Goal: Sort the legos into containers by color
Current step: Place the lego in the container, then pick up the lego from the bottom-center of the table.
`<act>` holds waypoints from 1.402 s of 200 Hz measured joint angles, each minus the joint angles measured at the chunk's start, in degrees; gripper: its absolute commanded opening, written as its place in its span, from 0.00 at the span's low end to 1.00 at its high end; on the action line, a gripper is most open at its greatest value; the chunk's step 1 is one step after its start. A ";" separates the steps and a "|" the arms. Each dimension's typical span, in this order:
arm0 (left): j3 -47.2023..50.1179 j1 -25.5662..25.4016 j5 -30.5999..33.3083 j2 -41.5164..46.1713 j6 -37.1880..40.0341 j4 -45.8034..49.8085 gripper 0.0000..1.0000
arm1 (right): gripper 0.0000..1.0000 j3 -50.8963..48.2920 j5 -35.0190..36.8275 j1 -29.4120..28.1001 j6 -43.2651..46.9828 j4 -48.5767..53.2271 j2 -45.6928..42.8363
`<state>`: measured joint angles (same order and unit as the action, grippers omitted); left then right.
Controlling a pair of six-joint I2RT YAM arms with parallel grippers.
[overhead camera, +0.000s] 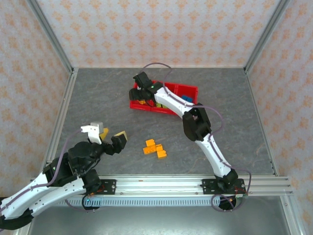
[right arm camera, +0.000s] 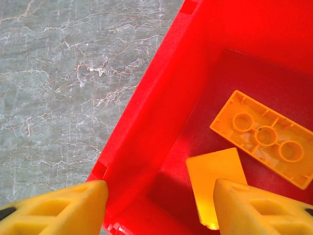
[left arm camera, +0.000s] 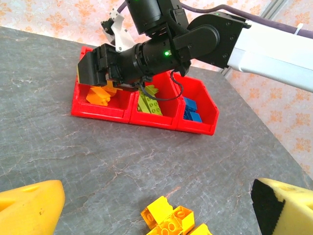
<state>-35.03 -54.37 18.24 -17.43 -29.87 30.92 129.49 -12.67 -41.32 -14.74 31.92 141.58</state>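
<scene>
Right wrist: gripper (right arm camera: 161, 208) astride bin wall (right arm camera: 146, 122)

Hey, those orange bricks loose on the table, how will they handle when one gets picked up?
The orange bricks look like hard moulded plastic: probably stiff and light. Boxy, flat sides suggest they won't roll, though glossy faces may slip. They lie bunched together, so lifting one could nudge its neighbours.
</scene>
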 measured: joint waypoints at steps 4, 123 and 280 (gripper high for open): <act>0.00 0.00 0.00 -0.15 -0.02 0.00 0.99 | 0.65 0.00 0.04 0.00 0.00 0.11 -0.17; 0.00 0.00 -0.02 -1.95 0.02 -0.37 0.99 | 1.00 -27.89 7.37 -9.70 -3.58 0.07 -27.61; 0.50 0.00 -1.51 -1.53 1.46 -0.83 0.99 | 0.85 -59.10 13.22 -21.53 -21.14 -3.26 -41.22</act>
<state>-34.52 -54.37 16.73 -18.96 -28.40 30.09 70.39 0.56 -62.85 -35.88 28.67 100.36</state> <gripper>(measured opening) 0.991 0.874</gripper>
